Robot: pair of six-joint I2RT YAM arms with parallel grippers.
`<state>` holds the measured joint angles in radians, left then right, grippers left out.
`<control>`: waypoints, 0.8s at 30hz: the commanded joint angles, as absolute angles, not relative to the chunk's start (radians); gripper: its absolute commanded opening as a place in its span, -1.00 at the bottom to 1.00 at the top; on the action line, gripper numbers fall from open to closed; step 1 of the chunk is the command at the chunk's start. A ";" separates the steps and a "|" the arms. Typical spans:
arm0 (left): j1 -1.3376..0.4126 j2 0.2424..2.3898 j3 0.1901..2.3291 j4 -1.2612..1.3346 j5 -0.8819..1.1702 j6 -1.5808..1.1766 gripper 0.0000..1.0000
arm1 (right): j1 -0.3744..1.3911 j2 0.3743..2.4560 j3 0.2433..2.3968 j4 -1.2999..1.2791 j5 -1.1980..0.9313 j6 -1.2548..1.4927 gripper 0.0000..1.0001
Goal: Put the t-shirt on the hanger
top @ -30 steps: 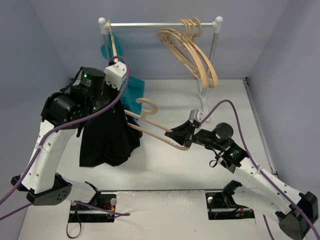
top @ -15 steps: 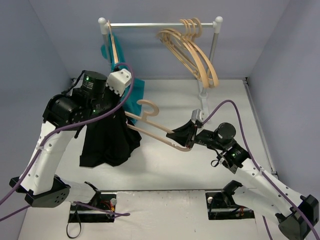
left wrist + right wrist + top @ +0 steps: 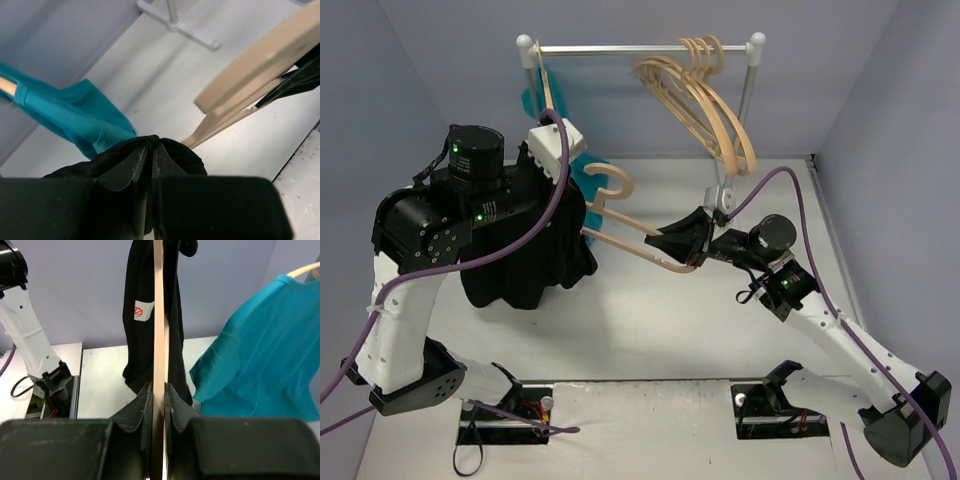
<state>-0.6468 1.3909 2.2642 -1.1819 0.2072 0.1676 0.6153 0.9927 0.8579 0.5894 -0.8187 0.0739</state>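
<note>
The black t-shirt (image 3: 525,255) hangs bunched in the air at the left, its hem off the table. My left gripper (image 3: 152,145) is shut on a fold of the t-shirt (image 3: 175,155) at the top. The pale wooden hanger (image 3: 620,240) is held level, hook (image 3: 612,180) up, with my right gripper (image 3: 672,247) shut on its right arm. In the right wrist view the hanger (image 3: 158,315) runs edge-on from my right gripper (image 3: 159,387) up to the t-shirt (image 3: 137,350), whose white label (image 3: 141,310) shows. Whether the hanger's tip is inside the cloth I cannot tell.
A clothes rack (image 3: 640,48) stands at the back, with several spare wooden hangers (image 3: 710,105) on its right half. A teal garment (image 3: 592,185) hangs at its left end, just behind the t-shirt. The rack's right post (image 3: 748,95) and foot are behind my right arm.
My left arm has lifted the t-shirt. My right gripper has carried the hanger up and toward the rack.
</note>
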 commanded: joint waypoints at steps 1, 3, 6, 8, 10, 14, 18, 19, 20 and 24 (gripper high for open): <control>-0.679 1.425 2.330 -1.141 0.304 0.172 -0.95 | 0.594 1.013 0.937 0.815 -0.855 0.094 -1.00; -0.691 1.418 2.311 -1.139 0.295 0.174 -0.92 | 0.590 1.025 0.897 0.840 -0.865 0.114 -1.00; -0.692 1.405 2.255 -1.138 0.199 0.175 -0.92 | 0.589 1.027 0.815 0.976 -0.878 0.204 -1.00; -0.692 1.392 2.212 -1.138 0.111 0.170 -0.85 | 0.589 1.013 0.728 1.031 -0.861 0.240 -1.00; -0.692 1.387 2.183 -1.135 0.054 0.160 -0.82 | 0.592 1.002 0.706 1.034 -0.850 0.242 -1.00; -0.692 1.400 2.158 -1.135 -0.017 0.149 -0.83 | 0.590 0.990 0.695 1.032 -0.836 0.240 -1.00; -0.697 1.417 2.167 -1.133 -0.003 0.152 -0.82 | 0.590 1.001 0.687 1.037 -0.830 0.242 -1.00; -0.701 1.419 2.176 -1.130 0.000 0.155 -0.83 | 0.591 1.005 0.679 1.042 -0.826 0.243 -1.00; -0.704 1.421 2.182 -1.125 0.000 0.155 -0.83 | 0.590 1.005 0.673 1.045 -0.822 0.244 -1.00; -0.744 1.446 2.232 -1.120 0.025 0.149 -0.82 | 0.590 1.011 0.654 1.057 -0.812 0.244 -1.00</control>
<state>-0.7051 1.4331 2.1558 -1.1779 0.0202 0.1627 0.5903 1.0267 0.6440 0.8649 -0.8328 0.2381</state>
